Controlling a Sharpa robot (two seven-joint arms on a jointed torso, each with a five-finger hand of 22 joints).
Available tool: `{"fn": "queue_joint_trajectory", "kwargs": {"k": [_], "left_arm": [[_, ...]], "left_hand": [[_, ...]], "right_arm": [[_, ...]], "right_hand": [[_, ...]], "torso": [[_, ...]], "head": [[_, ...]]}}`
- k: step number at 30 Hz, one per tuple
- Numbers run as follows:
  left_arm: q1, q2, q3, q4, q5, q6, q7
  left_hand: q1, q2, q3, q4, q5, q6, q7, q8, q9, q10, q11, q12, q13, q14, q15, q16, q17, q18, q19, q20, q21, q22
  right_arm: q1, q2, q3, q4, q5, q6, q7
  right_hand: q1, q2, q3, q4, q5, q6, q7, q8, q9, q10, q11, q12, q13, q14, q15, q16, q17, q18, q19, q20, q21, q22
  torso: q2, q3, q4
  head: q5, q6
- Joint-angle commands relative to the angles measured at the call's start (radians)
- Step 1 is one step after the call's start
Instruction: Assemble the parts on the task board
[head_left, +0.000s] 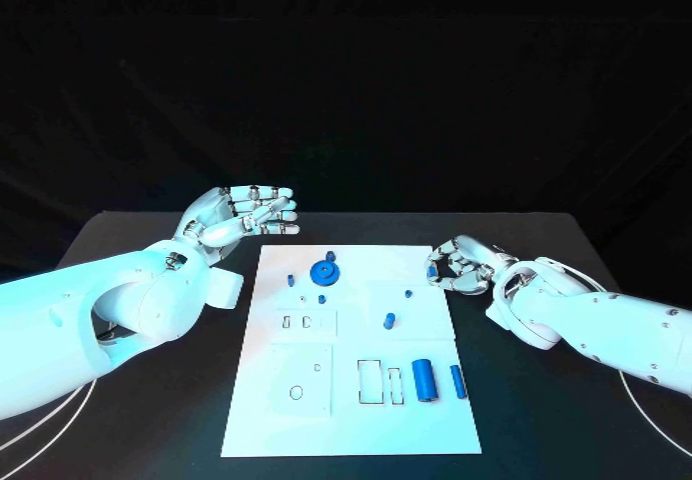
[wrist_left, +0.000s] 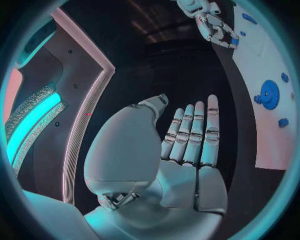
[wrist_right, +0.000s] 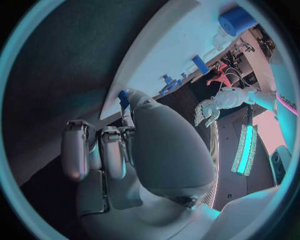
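No writing or brand mark can be read on the task board (head_left: 353, 420) or on any part. My right hand (head_left: 464, 266) sits at the board's right edge near its far end, fingers curled in, and the right wrist view shows a small blue part (wrist_right: 124, 99) pinched at my fingertips, mostly hidden behind my own palm so its shape is hard to make out. My left hand (head_left: 242, 218) hangs off the board's far left corner, above the black table (head_left: 130, 250), fingers loosely bent and apart, holding nothing. On the board, a blue gear (head_left: 326, 271) stands near the far end, a large blue cylinder (head_left: 426, 379) and a thinner blue pin (head_left: 457, 381) lie side by side toward the near right, and a small blue peg (head_left: 389, 320) lies near the middle. Other tiny blue pieces around the gear are too small to tell apart.
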Motion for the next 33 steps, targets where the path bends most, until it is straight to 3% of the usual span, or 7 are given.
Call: {"fn": "queue_joint_trajectory", "kwargs": {"k": [1, 8, 12, 19, 22, 25, 33], "left_arm": [[0.0, 0.001, 0.001, 0.001, -0.005, 0.011, 0.006], [0.0, 0.001, 0.001, 0.001, -0.004, 0.011, 0.005], [0.0, 0.001, 0.001, 0.0, -0.004, 0.011, 0.005], [0.0, 0.001, 0.001, -0.002, -0.004, 0.011, 0.005], [0.0, 0.001, 0.001, -0.003, -0.004, 0.011, 0.004], [0.0, 0.003, 0.001, -0.004, -0.003, 0.011, 0.002], [0.001, 0.009, 0.0, -0.009, 0.003, 0.006, -0.004]], "left_hand": [[-0.003, -0.004, 0.002, -0.005, -0.005, -0.005, 0.034, 0.004, 0.001, 0.0, 0.003, -0.004, -0.001, -0.006, -0.001, 0.002, 0.001, 0.012, -0.004, 0.001, 0.006, 0.001], [-0.003, -0.004, 0.002, -0.005, -0.005, -0.005, 0.034, 0.004, 0.001, 0.0, 0.003, -0.004, -0.001, -0.006, -0.001, 0.002, 0.001, 0.012, -0.004, 0.001, 0.006, 0.001], [-0.003, -0.004, 0.002, -0.005, -0.005, -0.005, 0.034, 0.004, 0.001, 0.0, 0.003, -0.004, -0.001, -0.006, -0.001, 0.002, 0.001, 0.012, -0.004, 0.001, 0.006, 0.001], [-0.002, -0.001, 0.003, -0.005, -0.005, -0.006, 0.035, 0.004, 0.001, 0.0, 0.004, -0.004, -0.001, -0.006, -0.001, 0.002, 0.003, 0.012, -0.004, 0.0, 0.007, 0.001], [-0.002, -0.001, 0.003, -0.005, -0.005, -0.006, 0.035, 0.004, 0.001, 0.0, 0.004, -0.004, -0.001, -0.006, -0.001, 0.002, 0.003, 0.012, -0.004, 0.0, 0.007, 0.001], [-0.002, 0.0, 0.003, -0.005, -0.005, -0.006, 0.035, 0.004, 0.001, 0.0, 0.004, -0.004, -0.001, -0.006, -0.001, 0.002, 0.003, 0.012, -0.004, 0.0, 0.007, 0.001], [-0.004, 0.001, 0.003, -0.004, -0.005, -0.006, 0.035, 0.004, 0.001, 0.0, 0.004, -0.004, -0.001, -0.007, -0.001, 0.002, 0.004, 0.011, -0.004, 0.001, 0.008, 0.001]], "right_arm": [[-0.001, 0.001, 0.0, -0.002, -0.005, 0.015, -0.002], [-0.002, 0.001, 0.0, 0.0, -0.005, 0.003, -0.002], [-0.002, -0.001, 0.0, 0.003, -0.006, -0.032, -0.018], [0.001, -0.004, 0.0, 0.013, -0.008, -0.086, -0.054], [0.017, -0.003, 0.001, 0.022, -0.008, -0.095, -0.08], [0.041, -0.006, 0.001, 0.048, -0.007, -0.096, -0.102], [0.084, -0.007, 0.001, 0.186, -0.02, -0.095, -0.188]], "right_hand": [[-0.004, 0.004, 0.011, -0.001, -0.002, 0.01, 0.0, 0.003, 0.0, 0.063, -0.005, 0.003, 0.213, 0.103, -0.008, 0.006, 0.263, -0.008, 0.006, -0.007, 0.006, 0.121], [-0.009, 0.006, 0.031, -0.002, 0.002, 0.031, -0.008, 0.015, 0.003, 0.065, -0.012, 0.005, 0.215, 0.103, -0.013, 0.006, 0.263, -0.008, 0.008, -0.011, 0.008, 0.123], [-0.015, 0.021, 0.065, -0.01, 0.01, 0.075, -0.031, 0.052, 0.019, 0.065, -0.032, 0.005, 0.215, 0.103, -0.027, 0.006, 0.263, -0.009, 0.01, -0.022, 0.01, 0.127], [-0.016, 0.022, 0.081, -0.019, 0.01, 0.076, -0.036, 0.064, 0.025, 0.064, -0.038, 0.003, 0.214, 0.103, -0.032, 0.006, 0.263, -0.009, 0.01, -0.028, 0.008, 0.127], [-0.017, 0.029, 0.109, -0.027, 0.012, 0.067, -0.036, 0.071, 0.029, 0.06, -0.038, -0.002, 0.209, 0.103, -0.034, 0.006, 0.263, -0.008, 0.008, -0.031, 0.004, 0.125], [-0.027, 0.026, 0.121, -0.027, 0.011, 0.065, -0.036, 0.077, 0.032, 0.059, -0.038, -0.005, 0.207, 0.103, -0.034, 0.006, 0.263, -0.009, 0.009, -0.032, 0.005, 0.127], [-0.037, 0.027, 0.137, -0.029, 0.011, 0.061, -0.037, 0.084, 0.036, 0.057, -0.04, -0.009, 0.204, 0.103, -0.035, 0.006, 0.263, -0.01, 0.012, -0.033, 0.01, 0.132]], "torso": [[0.001, 0.0005, -0.0005], [0.001, 0.0009, 0.0], [0.0, 0.0011, 0.0007], [0.0, 0.0016, -0.0013], [-0.001, 0.001, -0.0043], [-0.004, -0.0021, -0.0012], [-0.01, -0.0044, -0.0007]], "head": [[0.0, -0.002], [0.0, -0.003], [0.0, -0.003], [0.003, -0.003], [0.002, -0.001], [-0.004, 0.002], [0.012, -0.003]]}}
